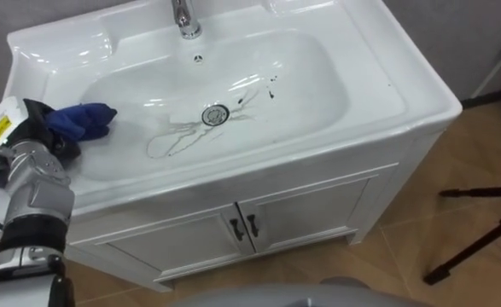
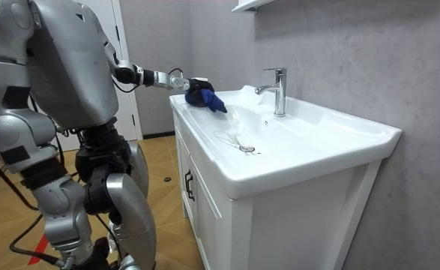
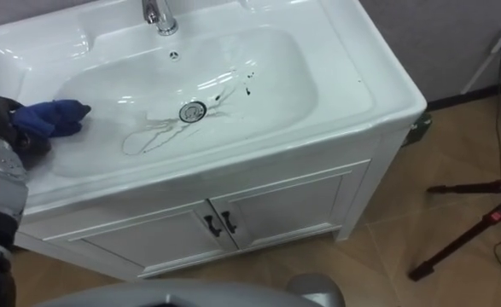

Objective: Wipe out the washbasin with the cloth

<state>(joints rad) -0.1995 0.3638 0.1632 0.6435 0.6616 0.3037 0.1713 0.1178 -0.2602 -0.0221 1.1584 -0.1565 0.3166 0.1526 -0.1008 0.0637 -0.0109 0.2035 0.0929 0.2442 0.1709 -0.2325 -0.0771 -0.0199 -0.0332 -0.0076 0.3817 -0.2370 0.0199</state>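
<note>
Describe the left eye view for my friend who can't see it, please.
The robot's left hand holds a crumpled dark blue cloth at the left side of a white ceramic basin. Around the round metal drain lie thin dark scribbly marks, with a chrome tap above.

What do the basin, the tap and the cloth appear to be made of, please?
Basin: likely glazed white ceramic, glossy, with sharp highlights.
Tap: polished metal, probably chromed, with mirror-like reflections.
Cloth: soft blue fabric, matte, bunched in folds.
</note>
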